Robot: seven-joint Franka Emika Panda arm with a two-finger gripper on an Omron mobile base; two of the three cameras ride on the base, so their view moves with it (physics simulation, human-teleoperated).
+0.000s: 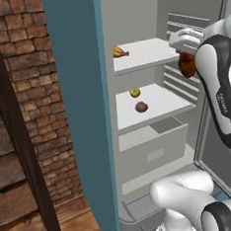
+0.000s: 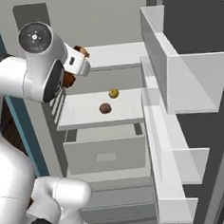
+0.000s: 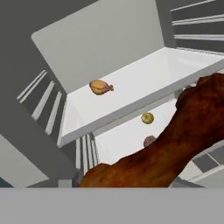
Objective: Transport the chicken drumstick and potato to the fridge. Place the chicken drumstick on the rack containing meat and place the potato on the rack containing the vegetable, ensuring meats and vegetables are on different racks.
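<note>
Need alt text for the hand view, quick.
The gripper's dark reddish-brown chicken drumstick fills the foreground before the open fridge. The upper rack carries an orange-yellow meat piece; below sit a yellow vegetable and the potato.

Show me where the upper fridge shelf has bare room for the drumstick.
The rack containing meat is mostly bare: the meat sits at its back left corner, leaving the middle, front edge and right side free. The lower shelf is busier: the vegetable and potato sit left-centre.
</note>
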